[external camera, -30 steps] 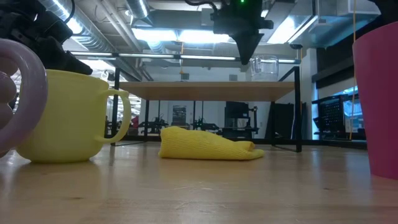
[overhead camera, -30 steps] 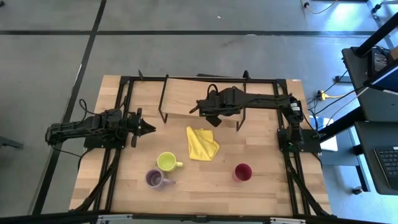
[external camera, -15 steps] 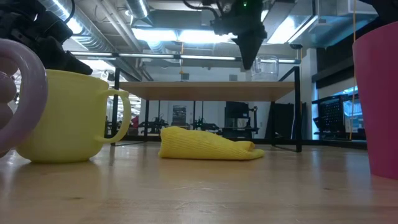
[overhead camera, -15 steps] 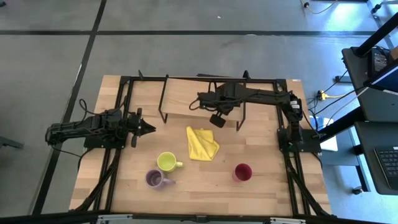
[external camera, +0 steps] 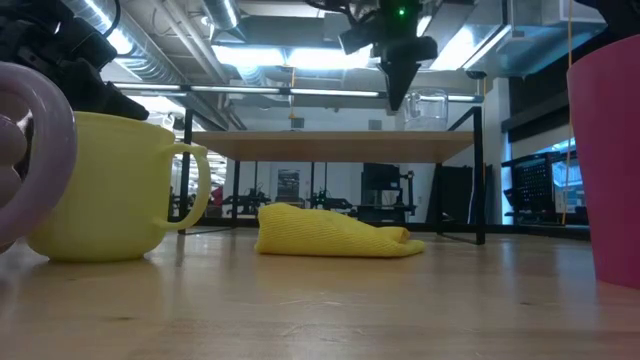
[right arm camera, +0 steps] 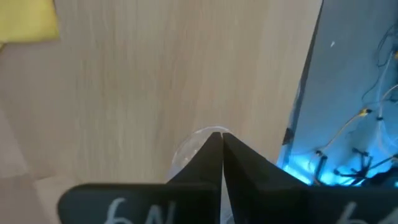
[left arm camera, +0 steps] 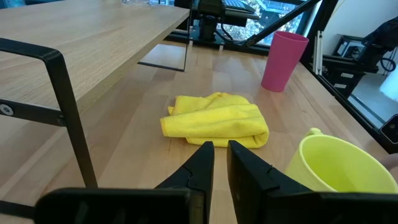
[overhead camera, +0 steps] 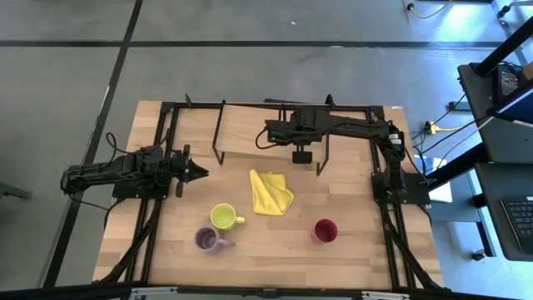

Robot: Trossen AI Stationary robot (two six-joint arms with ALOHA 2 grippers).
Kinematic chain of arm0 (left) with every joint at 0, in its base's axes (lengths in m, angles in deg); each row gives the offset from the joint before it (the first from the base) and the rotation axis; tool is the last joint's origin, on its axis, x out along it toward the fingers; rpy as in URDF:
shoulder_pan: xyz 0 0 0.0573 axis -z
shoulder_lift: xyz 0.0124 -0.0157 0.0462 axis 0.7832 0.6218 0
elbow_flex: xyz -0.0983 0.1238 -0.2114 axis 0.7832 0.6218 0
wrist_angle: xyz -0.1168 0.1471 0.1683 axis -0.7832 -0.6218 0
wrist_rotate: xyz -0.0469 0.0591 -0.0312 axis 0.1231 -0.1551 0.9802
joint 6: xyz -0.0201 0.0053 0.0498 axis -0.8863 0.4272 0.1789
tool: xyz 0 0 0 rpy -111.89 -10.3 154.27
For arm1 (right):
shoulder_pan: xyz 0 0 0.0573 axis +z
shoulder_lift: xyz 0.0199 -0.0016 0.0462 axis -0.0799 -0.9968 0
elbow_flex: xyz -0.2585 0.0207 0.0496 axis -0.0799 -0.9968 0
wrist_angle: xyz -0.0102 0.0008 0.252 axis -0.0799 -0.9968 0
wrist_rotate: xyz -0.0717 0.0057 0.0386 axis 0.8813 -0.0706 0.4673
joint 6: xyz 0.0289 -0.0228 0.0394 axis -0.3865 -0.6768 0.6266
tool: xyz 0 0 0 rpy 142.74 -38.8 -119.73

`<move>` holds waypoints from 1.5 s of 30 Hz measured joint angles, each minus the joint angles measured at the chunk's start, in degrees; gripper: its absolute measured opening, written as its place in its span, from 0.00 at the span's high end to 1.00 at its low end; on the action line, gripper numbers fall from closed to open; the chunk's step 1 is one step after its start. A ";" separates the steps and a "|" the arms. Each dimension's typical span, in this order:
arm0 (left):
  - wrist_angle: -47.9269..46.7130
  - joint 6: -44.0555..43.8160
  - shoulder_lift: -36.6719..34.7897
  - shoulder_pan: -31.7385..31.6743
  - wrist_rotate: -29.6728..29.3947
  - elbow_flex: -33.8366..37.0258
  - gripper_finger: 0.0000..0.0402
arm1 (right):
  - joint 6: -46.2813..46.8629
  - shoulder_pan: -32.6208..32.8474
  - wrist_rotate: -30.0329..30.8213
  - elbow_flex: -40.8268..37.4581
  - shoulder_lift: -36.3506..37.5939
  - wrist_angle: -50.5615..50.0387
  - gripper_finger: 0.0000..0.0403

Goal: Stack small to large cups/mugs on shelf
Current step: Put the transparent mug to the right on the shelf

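The clear glass (external camera: 428, 108) stands on the right part of the shelf (external camera: 340, 146); its rim shows in the right wrist view (right arm camera: 189, 149). My right gripper (external camera: 395, 100) is shut, points down, and hangs just above the shelf beside the glass; I see no touch. On the table stand the yellow-green mug (overhead camera: 222, 217), the purple mug (overhead camera: 206, 240) and the magenta-red tumbler (overhead camera: 324, 230). My left gripper (overhead camera: 198, 172) is shut and empty at the table's left, pointing toward the yellow cloth.
A folded yellow cloth (overhead camera: 271, 192) lies on the table in front of the shelf, between the mugs and the tumbler. The shelf's thin black legs (left arm camera: 68, 118) stand on the table. A black frame runs along the table's edges.
My right gripper's wrist has turned about above the shelf's right part, from lying toward the table's left to facing the near edge. Its fingers stay shut and pointing down next to the glass. Nothing else has moved.
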 joint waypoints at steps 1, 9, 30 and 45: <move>0.00 0.00 -0.01 0.00 0.00 0.00 0.90 | -0.60 -0.16 0.95 0.00 0.00 0.02 0.96; 0.01 0.00 0.01 0.01 0.00 0.02 0.90 | 3.36 -1.25 -0.57 0.02 0.00 -0.60 0.96; 0.01 0.00 0.01 0.00 0.00 0.02 0.90 | 36.87 -1.47 -10.06 0.22 0.55 2.93 0.92; 0.00 0.00 0.01 -0.01 0.00 0.00 0.90 | 27.05 2.59 -22.53 7.57 0.77 40.94 0.77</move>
